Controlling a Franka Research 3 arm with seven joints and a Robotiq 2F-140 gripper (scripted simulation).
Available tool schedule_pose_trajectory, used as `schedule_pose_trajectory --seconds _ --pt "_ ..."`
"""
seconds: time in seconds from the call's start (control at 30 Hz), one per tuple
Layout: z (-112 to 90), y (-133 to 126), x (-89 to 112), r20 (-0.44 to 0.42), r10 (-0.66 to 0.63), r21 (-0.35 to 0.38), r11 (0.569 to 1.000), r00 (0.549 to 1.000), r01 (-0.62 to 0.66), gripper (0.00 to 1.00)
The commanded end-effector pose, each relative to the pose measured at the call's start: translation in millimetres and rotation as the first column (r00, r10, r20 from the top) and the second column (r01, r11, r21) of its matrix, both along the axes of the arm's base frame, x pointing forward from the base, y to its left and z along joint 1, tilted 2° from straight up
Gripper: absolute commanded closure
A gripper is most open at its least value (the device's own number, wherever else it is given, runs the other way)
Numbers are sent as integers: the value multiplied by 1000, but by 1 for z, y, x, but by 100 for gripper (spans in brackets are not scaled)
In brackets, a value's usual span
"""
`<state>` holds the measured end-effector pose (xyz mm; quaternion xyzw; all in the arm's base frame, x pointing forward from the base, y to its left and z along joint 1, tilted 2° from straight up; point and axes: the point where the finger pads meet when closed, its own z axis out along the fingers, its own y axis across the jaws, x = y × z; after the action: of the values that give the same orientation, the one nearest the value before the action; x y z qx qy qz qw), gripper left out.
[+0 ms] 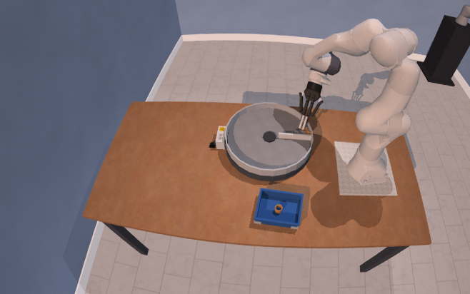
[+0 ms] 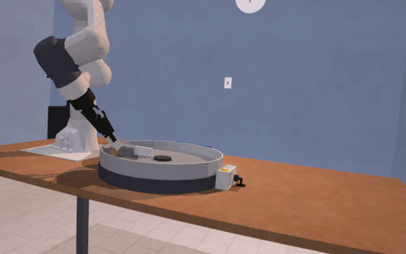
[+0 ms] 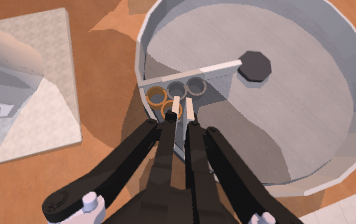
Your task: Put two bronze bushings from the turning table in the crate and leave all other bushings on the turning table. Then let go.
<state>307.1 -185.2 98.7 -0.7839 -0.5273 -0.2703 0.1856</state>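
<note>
Gripper (image 3: 182, 102) fingers are nearly together, with only a narrow gap, and they point steeply down into the turning table (image 1: 236, 121) at its edge nearest the arm (image 1: 386, 107). I judge that nothing is gripped yet, although the wrist view does not show this very clearly.

A white sweeper bar (image 3: 215, 66) runs from the dark hub (image 3: 254, 66) to the rim of the turning table, and four bushings lie in a group against it. Two are grey (image 3: 169, 91) (image 3: 204, 89). One bronze bushing (image 3: 148, 96) lies beside the rim. The second bronze bushing (image 3: 165, 110) is directly under the fingertips, and one pad (image 3: 175, 107) covers part of its ring.

In the blue crate (image 1: 262, 194), well apart from the turning table, one bronze bushing (image 1: 278, 208) lies already, so I judge the task about half done. The step in hand is the pick of the second one. The next move calls for closing on the ring's wall without pushing the grey neighbours, then lifting above the rim and carrying it to the crate.

Blue walls (image 2: 308, 92) and a pale tiled floor (image 1: 250, 71) make the room. The brown wooden table (image 1: 161, 178) carries everything, including the arm's pale base plate (image 1: 343, 185) and a small white control box (image 1: 221, 137) touching the turning table.
</note>
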Motion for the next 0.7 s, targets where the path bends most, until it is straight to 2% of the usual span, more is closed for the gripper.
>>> schedule_pose_trajectory --seconds 0.0,0.03,0.67 --pt "-1 1 0 2 9 -3 1000 1000 -9 94" --pt "-1 1 0 2 9 -3 1000 1000 -9 100" --pt "-1 1 0 2 9 -3 1000 1000 -9 100"
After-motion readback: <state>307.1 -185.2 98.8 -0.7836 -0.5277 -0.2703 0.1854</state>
